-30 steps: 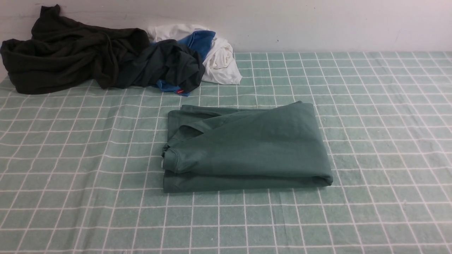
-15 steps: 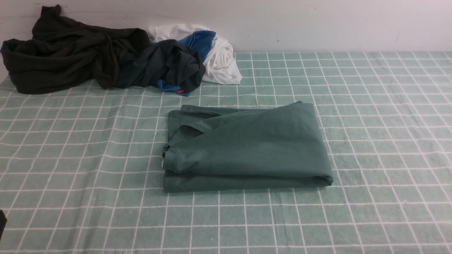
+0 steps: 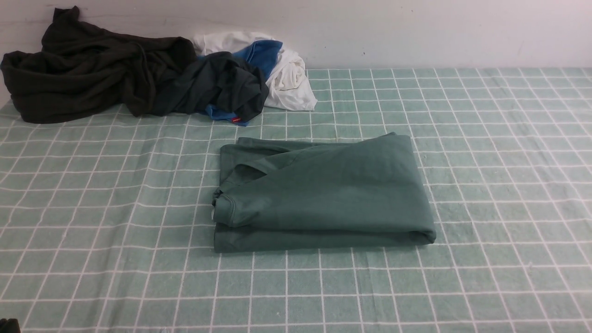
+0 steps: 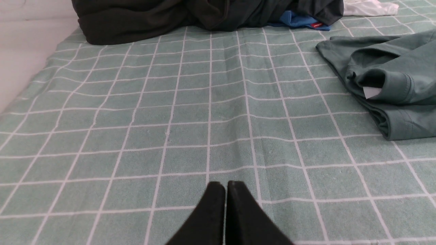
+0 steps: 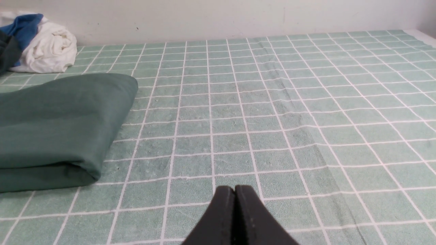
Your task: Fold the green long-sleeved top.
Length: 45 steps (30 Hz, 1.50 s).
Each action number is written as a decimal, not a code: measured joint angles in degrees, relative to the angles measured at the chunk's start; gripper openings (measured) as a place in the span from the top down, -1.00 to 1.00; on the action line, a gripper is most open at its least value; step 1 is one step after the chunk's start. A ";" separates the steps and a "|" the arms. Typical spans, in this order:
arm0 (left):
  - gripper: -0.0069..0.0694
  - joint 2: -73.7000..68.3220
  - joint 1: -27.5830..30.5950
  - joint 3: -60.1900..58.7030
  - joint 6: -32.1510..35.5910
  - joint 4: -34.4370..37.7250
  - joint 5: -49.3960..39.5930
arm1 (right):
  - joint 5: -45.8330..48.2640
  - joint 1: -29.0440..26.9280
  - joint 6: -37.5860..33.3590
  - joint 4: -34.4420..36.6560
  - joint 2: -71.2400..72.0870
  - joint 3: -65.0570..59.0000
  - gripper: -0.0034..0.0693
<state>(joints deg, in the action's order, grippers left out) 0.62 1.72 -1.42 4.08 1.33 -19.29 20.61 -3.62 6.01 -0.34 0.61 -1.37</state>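
The green long-sleeved top (image 3: 323,194) lies folded into a thick rectangle in the middle of the checked green tablecloth, its ribbed neck opening at the left end. In the left wrist view the top (image 4: 391,78) lies apart from my left gripper (image 4: 226,185), which is shut and empty over bare cloth. In the right wrist view my right gripper (image 5: 235,189) is also shut and empty, and the top's smooth folded end (image 5: 58,126) lies well away from it. A dark sliver of the left arm (image 3: 7,326) shows in the front view's bottom left corner.
A heap of clothes sits at the back left against the wall: a very dark olive-black garment (image 3: 83,74), a blackish-green shirt with a red tag (image 3: 217,88), and blue and white pieces (image 3: 286,78). The table's left edge (image 4: 20,68) shows in the left wrist view.
A dark part of the left arm came into the front view at the left edge and has sunk to the bottom left corner. The folded top has not moved.
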 joint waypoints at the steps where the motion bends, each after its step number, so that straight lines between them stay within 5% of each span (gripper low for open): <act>1: 0.83 0.00 0.00 0.00 0.00 0.05 0.00 | 0.00 0.00 0.00 0.00 0.00 0.00 0.94; 45: 0.83 0.00 0.00 0.00 0.34 0.05 -0.07 | 0.00 0.00 0.90 0.00 0.00 0.00 0.94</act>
<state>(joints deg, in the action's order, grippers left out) 0.62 1.72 -1.42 4.42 1.38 -19.36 20.61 -3.62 6.91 -0.34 0.61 -1.37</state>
